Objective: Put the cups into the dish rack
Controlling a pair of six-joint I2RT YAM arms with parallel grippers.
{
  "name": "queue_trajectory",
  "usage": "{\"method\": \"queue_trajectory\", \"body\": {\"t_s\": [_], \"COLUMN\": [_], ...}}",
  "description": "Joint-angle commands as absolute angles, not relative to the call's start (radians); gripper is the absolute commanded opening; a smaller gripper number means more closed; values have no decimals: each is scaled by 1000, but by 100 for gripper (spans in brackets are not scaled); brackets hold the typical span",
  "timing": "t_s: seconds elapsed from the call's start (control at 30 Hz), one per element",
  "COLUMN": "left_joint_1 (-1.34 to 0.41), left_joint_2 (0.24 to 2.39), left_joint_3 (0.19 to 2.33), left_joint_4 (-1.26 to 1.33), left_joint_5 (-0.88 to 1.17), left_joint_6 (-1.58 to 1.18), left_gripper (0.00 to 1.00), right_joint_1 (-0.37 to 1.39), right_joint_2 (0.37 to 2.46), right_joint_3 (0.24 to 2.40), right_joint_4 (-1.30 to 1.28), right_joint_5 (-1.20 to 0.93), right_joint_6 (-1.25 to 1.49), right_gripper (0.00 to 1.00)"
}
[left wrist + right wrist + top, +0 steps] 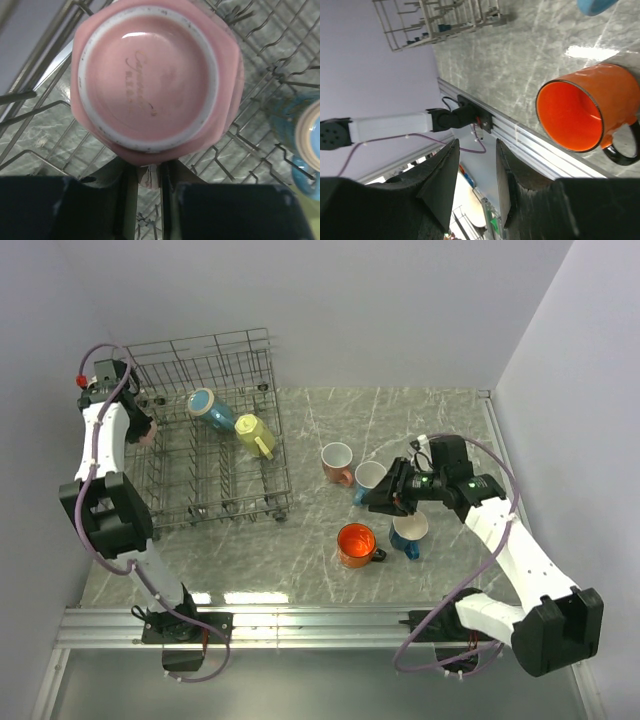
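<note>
Over the dish rack's (200, 346) left edge, clamping left end effector (149, 175) tight on pale pink mug (150, 80), base turned toward wrist camera. Hovering right end effector (476, 145) above worktop (300, 552) near orange mug (580, 115), fingers parted, gripping nothing. Noting teal mug (210, 408) and yellow mug (253, 433) lying inside rack, side by side.

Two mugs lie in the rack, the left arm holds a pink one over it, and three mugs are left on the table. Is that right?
No. The top view shows four mugs left on the table, not three: salmon, pale blue, orange, dark blue. The rest holds: teal mug and yellow mug in the rack, pink mug in the left gripper over it.
</note>
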State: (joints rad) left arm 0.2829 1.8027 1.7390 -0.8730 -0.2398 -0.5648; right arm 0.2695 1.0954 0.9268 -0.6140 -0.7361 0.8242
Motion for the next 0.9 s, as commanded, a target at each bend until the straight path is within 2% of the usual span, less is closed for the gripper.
{"method": "queue_trajectory", "body": {"t_s": [0.0,0.17,0.63,0.8,0.87], "left_joint_1": [273,273,238,216,198], "left_joint_2": [1781,1821,1940,1945,1934], "left_joint_3": [1761,1713,1690,1687,1687], "left_joint_4": [-735,-713,-718,-744,-755], "left_joint_5": [-259,-268,-232,-235,-259], "left_joint_6": [-506,-508,-563,-542,-523], "left_gripper": [0,0,0,13,30], "right_joint_1": [258,255,242,242,242], "right_joint_2": [1117,1196,1252,1236,1230], "right_joint_3": [910,850,928,939,945], "right_joint_4": [-565,-492,-637,-650,-653], "right_joint_5": [-753,-816,-785,-769,-762], "right_joint_6": [775,779,627,630,629], "right_gripper": [42,41,40,40,40]}}
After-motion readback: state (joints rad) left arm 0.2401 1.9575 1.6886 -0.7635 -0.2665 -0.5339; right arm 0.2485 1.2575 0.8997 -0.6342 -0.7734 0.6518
